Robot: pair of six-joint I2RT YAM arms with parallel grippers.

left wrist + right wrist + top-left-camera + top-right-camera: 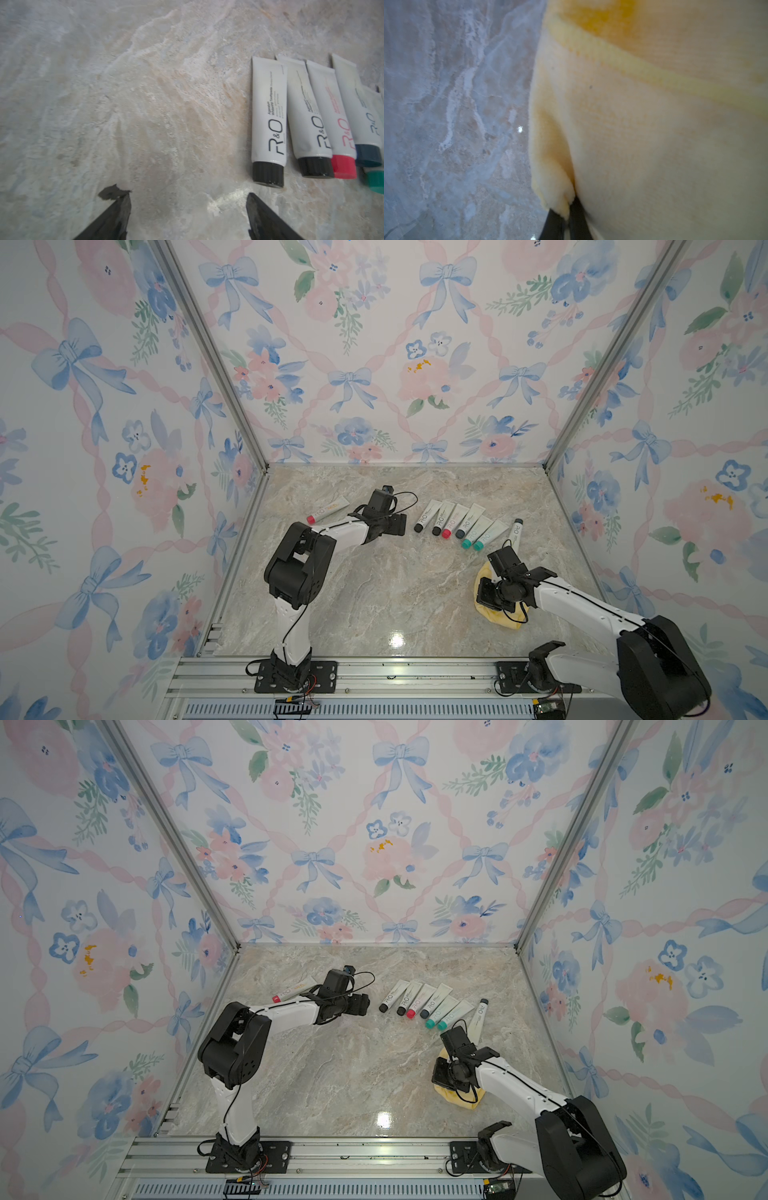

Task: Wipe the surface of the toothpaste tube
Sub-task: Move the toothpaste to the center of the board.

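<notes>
Eight toothpaste tubes [469, 520] on a marble counter [395, 593], one arm open-jawed, one holding a cloth [654, 145]

Six of the tubes are lying side by side in a slanted row, touching or overlapping, caps pointing toward the arms: two black, one red, one dark blue, two teal. A seventh [515, 533] is lying just beside the row's teal end, and an eighth [328, 510], red-capped, is lying apart behind the left arm. The left gripper [189, 195] is hovering over bare counter near the black-capped end tube [268, 116], its jaws standing wide apart with nothing between them. The right gripper [570, 207] is pinching a fold of the yellow cloth, jaws closed on it.

The tubes are looking light, smooth and glossy, so likely slippery, with soft walls that would dent under a hard squeeze. The firmest places to hold are probably the shoulder by the cap or the flat crimped tail, gripped across the narrow width. The end tube is offering one free side for a jaw; its neighbours are leaving hardly any gap. The cloth is looking limp and will likely need pressing onto a tube to wipe it
</notes>
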